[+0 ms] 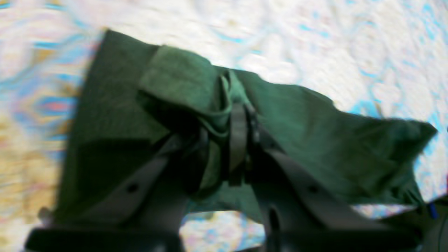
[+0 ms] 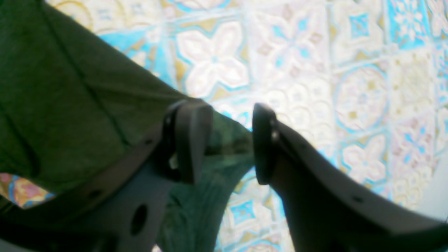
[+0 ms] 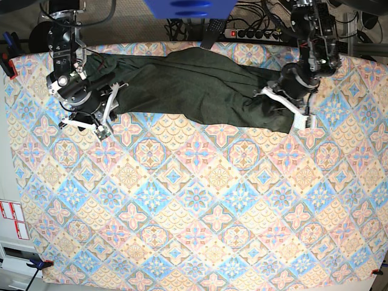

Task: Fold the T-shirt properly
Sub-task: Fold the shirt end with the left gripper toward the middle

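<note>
Along the far edge of the worktop (image 3: pixel 194 218), which is covered in a patterned tile-print cloth, the T-shirt (image 3: pixel 200 85) lies stretched out as a long, rumpled band running from one arm to the other. A lengthwise fold is evident: the fabric is creased along its length, with fairly straight edges and stacked layers, so the task is judged to be well along. The left gripper (image 1: pixel 241 140) is clenched on a gathered pinch of the T-shirt, cloth bulging above its closed tips, and the garment hangs slack on either side of that hold. The right gripper (image 2: pixel 231 147) stands released, jaws apart; a fold of green fabric is seen between the pads, but they do not press on it, so nothing is held on that side. In the base view that gripper sits at the shirt's other end, over the cloth. Remaining work, as judged: lay the held end over onto the band, and fold the other end over into a neat stack.
</note>
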Tool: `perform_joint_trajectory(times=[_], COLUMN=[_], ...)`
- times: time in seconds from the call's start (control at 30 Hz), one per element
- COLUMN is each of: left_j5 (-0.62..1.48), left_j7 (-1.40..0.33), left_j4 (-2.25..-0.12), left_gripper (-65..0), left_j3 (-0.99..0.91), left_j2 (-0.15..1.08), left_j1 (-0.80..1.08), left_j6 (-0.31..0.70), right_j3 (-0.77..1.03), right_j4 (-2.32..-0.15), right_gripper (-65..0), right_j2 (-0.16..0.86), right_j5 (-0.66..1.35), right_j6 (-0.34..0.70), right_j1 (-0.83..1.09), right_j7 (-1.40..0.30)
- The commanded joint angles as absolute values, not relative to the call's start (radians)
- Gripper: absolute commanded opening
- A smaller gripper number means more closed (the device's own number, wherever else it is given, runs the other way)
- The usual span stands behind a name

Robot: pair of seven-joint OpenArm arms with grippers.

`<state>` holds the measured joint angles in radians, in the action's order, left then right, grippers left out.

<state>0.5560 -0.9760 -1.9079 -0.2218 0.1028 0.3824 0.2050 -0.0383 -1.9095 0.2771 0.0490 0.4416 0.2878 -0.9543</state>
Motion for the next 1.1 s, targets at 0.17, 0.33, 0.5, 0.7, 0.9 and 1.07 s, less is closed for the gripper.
perform_joint_trajectory(times=[0.17, 0.33, 0.5, 0.7, 0.9, 1.07], left_j5=[0.565, 0.565, 0.565, 0.567, 0.576, 0.573], left_j7=[-0.952, -0.951, -0.951, -0.951, -0.949, -0.949], left_j4=[-1.92, -1.882, -1.862, -1.802, -1.859, -1.925], left_gripper=[-65.0, -65.0, -65.0, -63.6, -40.5, -35.4], left_j3=[-0.15, -0.124, -0.076, -0.018, 0.073, 0.062], left_j2=[0.048, 0.027, 0.015, 0.013, 0.042, 0.056], left_j1=[0.371, 0.364, 0.364, 0.352, 0.36, 0.36], left_j6=[0.205, 0.205, 0.205, 0.205, 0.205, 0.205], right_j3=[-0.016, -0.016, -0.016, -0.016, -0.016, -0.01], right_j4=[-1.925, -1.925, -1.925, -1.925, -1.925, -1.925], right_gripper=[-41.8, -41.8, -41.8, -41.8, -41.8, -41.8], right_j2=[0.286, 0.286, 0.286, 0.286, 0.286, 0.286], right_j5=[0.05, 0.05, 0.05, 0.05, 0.05, 0.05], right_j6=[0.44, 0.44, 0.44, 0.44, 0.44, 0.44], right_j1=[0.28, 0.28, 0.28, 0.28, 0.28, 0.28], right_j7=[-0.937, -0.937, -0.937, -0.937, -0.937, -0.937])
